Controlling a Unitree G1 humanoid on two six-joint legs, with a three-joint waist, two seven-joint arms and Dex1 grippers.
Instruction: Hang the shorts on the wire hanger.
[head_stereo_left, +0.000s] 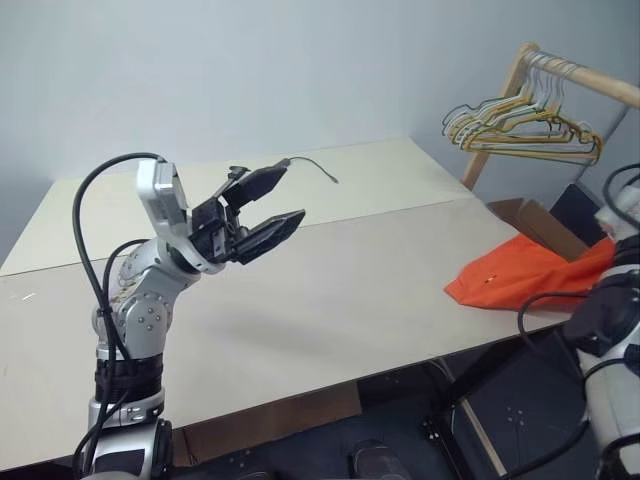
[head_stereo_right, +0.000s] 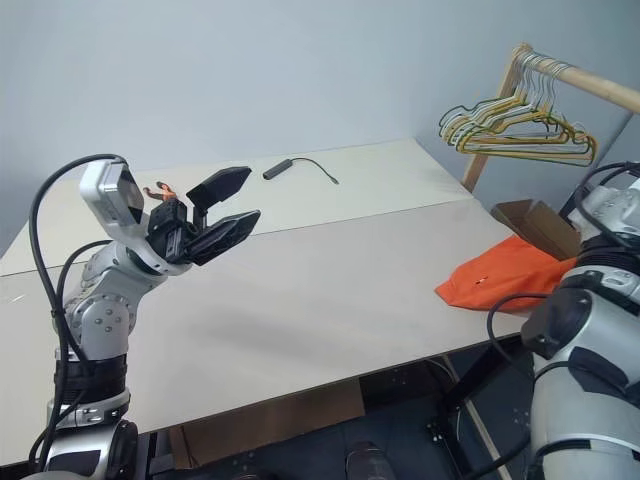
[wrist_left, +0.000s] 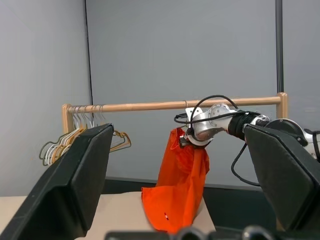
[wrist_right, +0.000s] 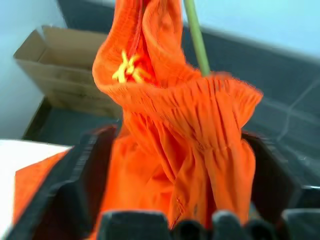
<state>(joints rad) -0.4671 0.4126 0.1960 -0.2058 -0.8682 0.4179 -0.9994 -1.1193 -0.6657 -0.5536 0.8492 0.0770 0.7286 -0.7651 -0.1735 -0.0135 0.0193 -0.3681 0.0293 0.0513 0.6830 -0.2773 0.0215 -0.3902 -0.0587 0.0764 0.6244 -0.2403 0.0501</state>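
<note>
Bright orange shorts (wrist_right: 190, 145), yellow drawstring, seemingly olive-green wire hanger (wrist_right: 196, 37), beige table (head_stereo_left: 330, 290)

My left gripper (head_stereo_left: 265, 212) hung raised in front of me, its arm bent up at the elbow and the wrist angled so the two black fingers pointed up and to my right, jaws spread wide with nothing between them. My right gripper (wrist_right: 175, 175) reached out to my right, fingers spread apart.

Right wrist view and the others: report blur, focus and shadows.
Right wrist view: the shorts fill the close range, soft and slightly blurred, the gripper fingers dark beside them. Left wrist view: black fingers and rail sharp. Eye views: even light, a faint shadow on the table.
</note>
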